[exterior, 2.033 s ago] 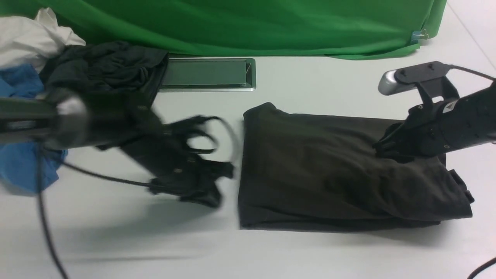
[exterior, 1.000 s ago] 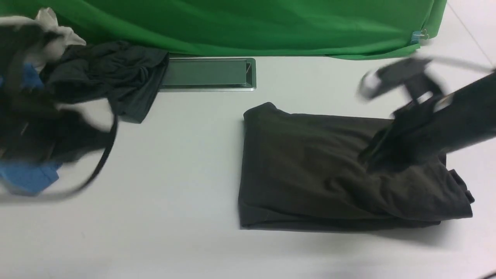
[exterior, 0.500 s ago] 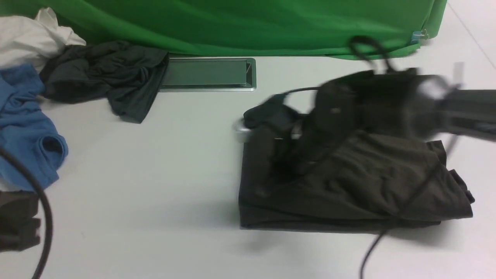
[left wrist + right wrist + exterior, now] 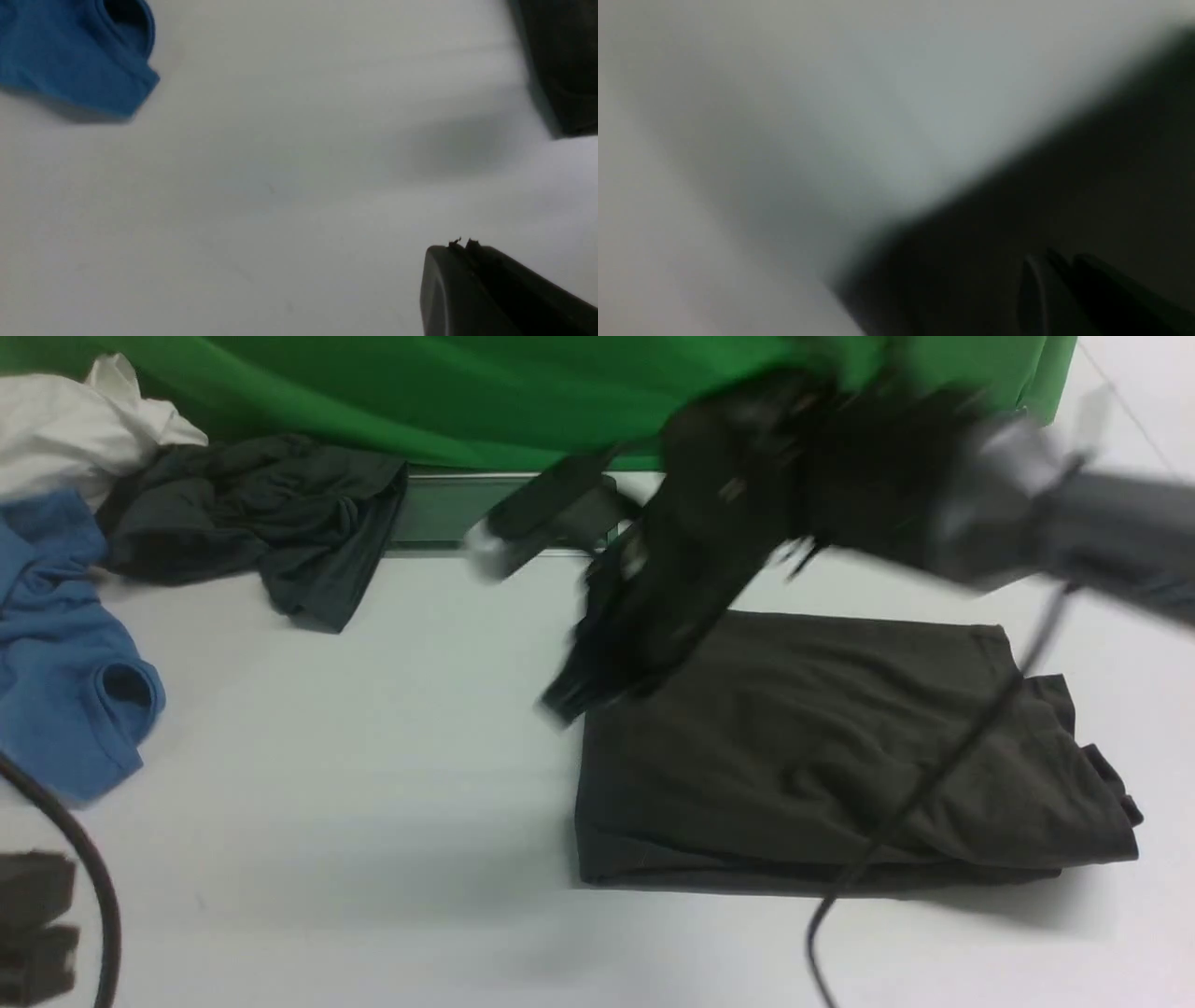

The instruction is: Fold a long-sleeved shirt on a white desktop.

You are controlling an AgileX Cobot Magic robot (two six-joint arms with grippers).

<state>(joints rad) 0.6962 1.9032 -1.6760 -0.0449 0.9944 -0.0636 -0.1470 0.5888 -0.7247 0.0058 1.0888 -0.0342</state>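
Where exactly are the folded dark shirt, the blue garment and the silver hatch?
long-sleeved shirt (image 4: 812, 747): front view, middle of its folded top layer.
blue garment (image 4: 56, 644): front view, its crumpled body.
silver hatch (image 4: 439, 513): front view, its grey lid.

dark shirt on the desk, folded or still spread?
Folded. The long-sleeved shirt lies as a compact rectangle on the white desktop, stacked layers showing along its near edge, no sleeves trailing out.

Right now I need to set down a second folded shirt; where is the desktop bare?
The widest bare patch of the white desktop lies between the blue garment and the long-sleeved shirt, running to the near edge. The far left is crowded with the grey garment and white cloth.
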